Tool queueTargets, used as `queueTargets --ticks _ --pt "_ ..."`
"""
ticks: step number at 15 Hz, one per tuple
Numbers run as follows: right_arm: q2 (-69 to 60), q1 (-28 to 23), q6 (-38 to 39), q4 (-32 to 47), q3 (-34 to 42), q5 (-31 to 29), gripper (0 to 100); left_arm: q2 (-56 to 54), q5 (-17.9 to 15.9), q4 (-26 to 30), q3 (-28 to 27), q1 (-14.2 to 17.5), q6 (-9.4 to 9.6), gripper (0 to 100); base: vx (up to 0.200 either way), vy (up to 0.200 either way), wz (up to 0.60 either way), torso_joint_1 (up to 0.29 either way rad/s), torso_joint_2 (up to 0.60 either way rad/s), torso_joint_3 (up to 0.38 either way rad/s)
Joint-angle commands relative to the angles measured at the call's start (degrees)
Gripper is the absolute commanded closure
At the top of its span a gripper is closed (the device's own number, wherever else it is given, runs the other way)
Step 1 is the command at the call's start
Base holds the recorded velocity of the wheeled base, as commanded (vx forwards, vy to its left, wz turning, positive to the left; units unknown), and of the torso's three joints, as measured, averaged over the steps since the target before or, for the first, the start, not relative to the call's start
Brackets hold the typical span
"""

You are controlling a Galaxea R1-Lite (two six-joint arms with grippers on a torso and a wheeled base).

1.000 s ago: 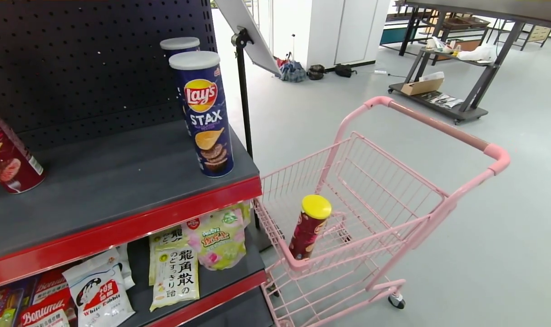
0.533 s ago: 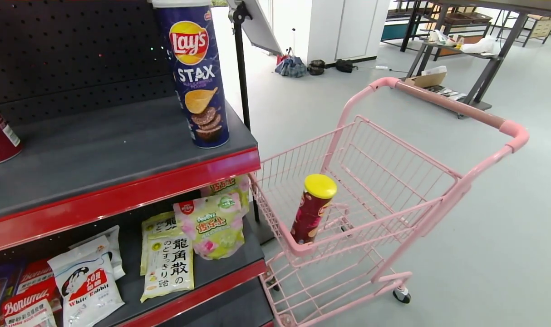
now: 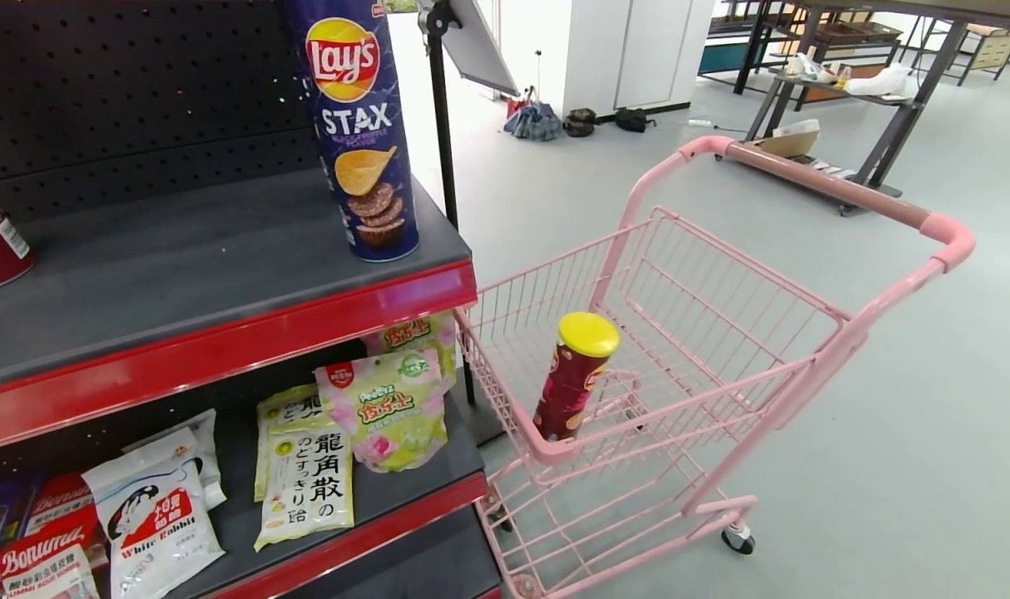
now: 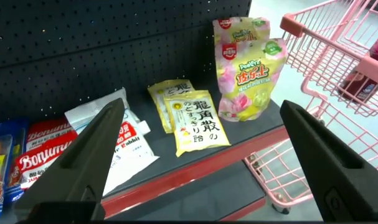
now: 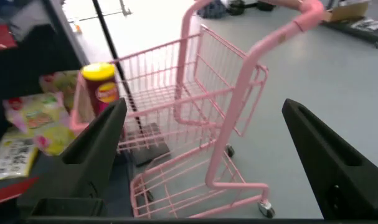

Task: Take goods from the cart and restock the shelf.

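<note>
Left gripper (image 4: 201, 109) and right gripper (image 5: 204, 106) both gape, empty.
Reach in low and you could topple the tall can (image 3: 573, 383) against the cart (image 3: 550, 452) rim.

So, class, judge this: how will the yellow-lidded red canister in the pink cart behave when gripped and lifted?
Tall and narrow, the canister probably tips easily if nudged inside the cart. Its round wall would likely roll once down. The glossy surface may slip in a grip.
</note>
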Motion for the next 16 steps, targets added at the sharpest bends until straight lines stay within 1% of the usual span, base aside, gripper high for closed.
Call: queueTargets --ticks 1,2,3,4,5,8,10,13,14,16 --pt "37.0 7.5 3.2 -2.1 -19.8 9.0 0 0.1 0.0 0.0 0.0 0.0 -0.02 0 0.000 0.000 0.00 0.000 0.00 0.000" --pt "42.7 8.8 3.9 -9.3 -15.0 9.2 0 0.1 0.0 0.0 0.0 0.0 -0.02 0 0.000 0.000 0.00 0.000 0.00 0.000" --pt "49.2 9.5 4.2 -19.7 -9.7 10.1 0 0.1 0.0 0.0 0.0 0.0 -0.02 0 0.000 0.000 0.00 0.000 0.00 0.000" --pt "49.2 9.5 4.2 -19.7 -9.7 10.1 0 0.1 0.0 0.0 0.0 0.0 -0.02 0 0.000 0.000 0.00 0.000 0.00 0.000" --pt "61.4 12.1 3.7 -34.8 -4.9 13.8 0 0.1 0.0 0.0 0.0 0.0 -0.02 0 0.000 0.000 0.00 0.000 0.00 0.000" --pt "73.1 17.5 3.7 -38.0 -6.5 14.0 0 0.1 0.0 0.0 0.0 0.0 -0.02 0 0.000 0.000 0.00 0.000 0.00 0.000" --pt "80.4 20.8 3.7 -43.8 -7.6 14.3 0 0.1 0.0 0.0 0.0 0.0 -0.02 0 0.000 0.000 0.00 0.000 0.00 0.000" --pt "88.6 22.6 3.5 -49.8 -9.5 15.9 0 0.1 0.0 0.0 0.0 0.0 -0.02 0 0.000 0.000 0.00 0.000 0.00 0.000" --pt "91.4 22.9 2.9 -50.9 -11.8 16.2 0 0.1 0.0 0.0 0.0 0.0 -0.02 0 0.000 0.000 0.00 0.000 0.00 0.000" --pt "92.6 24.6 2.8 -50.9 -13.1 16.7 0 0.1 0.0 0.0 0.0 0.0 -0.02 0 0.000 0.000 0.00 0.000 0.00 0.000"
